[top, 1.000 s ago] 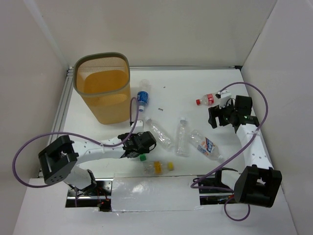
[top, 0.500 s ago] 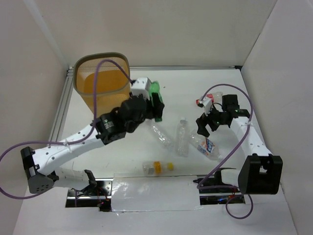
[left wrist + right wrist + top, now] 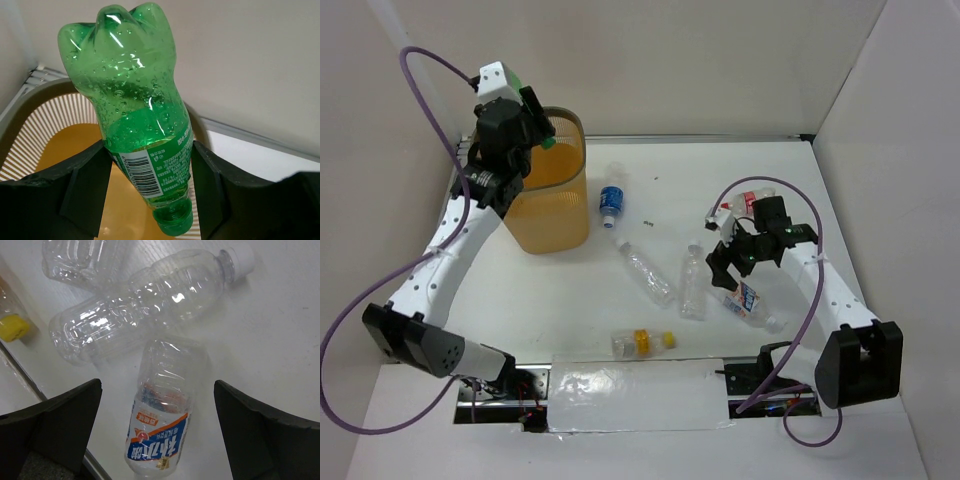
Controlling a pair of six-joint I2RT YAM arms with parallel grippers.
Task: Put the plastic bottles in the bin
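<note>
Bin (image 3: 552,215): orange-yellow mesh, grey-tan rim, upright at the far left corner of the bench (image 3: 560,300).

Left gripper (image 3: 527,118): raised over the bin's far rim, clamped on the green bottle (image 3: 140,115). Fingers (image 3: 80,190) press the bottle's labelled lower body from both sides. The bottle is held cap down, base up, with its cap above the bin's open mouth.

Right gripper (image 3: 728,265): low on the right half of the bench, jaws spread wide and holding nothing. The blue-and-red labelled bottle (image 3: 162,425) lies on its side between the fingers, touched by neither.

Loose bottles, all lying on the bench:
- clear bottle with white cap (image 3: 150,300), mid-bench, just beside the labelled one;
- second clear bottle (image 3: 648,272), angled, next to it on the left;
- blue-label bottle (image 3: 611,198), near the bin's right wall, toward the far edge;
- yellow-label bottle (image 3: 642,342), close to the near edge, centre;
- red-label bottle (image 3: 752,198), toward the far right, partly hidden by the right arm and its cable.
</note>
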